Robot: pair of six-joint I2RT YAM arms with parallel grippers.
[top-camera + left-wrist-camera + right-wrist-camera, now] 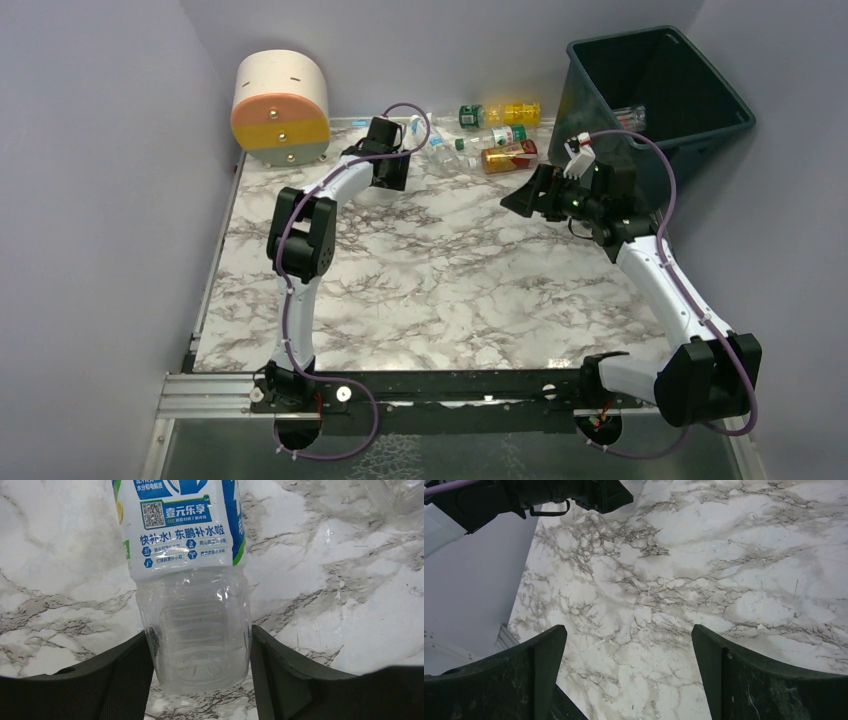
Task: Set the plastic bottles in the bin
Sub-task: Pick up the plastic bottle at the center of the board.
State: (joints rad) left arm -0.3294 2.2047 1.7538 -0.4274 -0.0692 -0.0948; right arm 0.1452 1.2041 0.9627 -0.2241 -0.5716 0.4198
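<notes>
My left gripper (397,152) is at the back of the table, its jaws pressed against both sides of the base of a clear plastic bottle (192,595) with a white, blue and green label; the gripper (200,667) holds it over the marble. Three more bottles lie nearby: one with yellow liquid (503,112), one with a green and red label (497,136) and one orange-red (508,156). The dark teal bin (700,110) stands at the back right with a clear bottle (626,115) inside. My right gripper (530,195) is open and empty (629,672) above the marble, left of the bin.
A round cream, orange and yellow drum (281,108) stands at the back left. Another clear bottle (400,500) lies close to the held one. Grey walls close in the table on the left, back and right. The left arm (524,495) shows in the right wrist view.
</notes>
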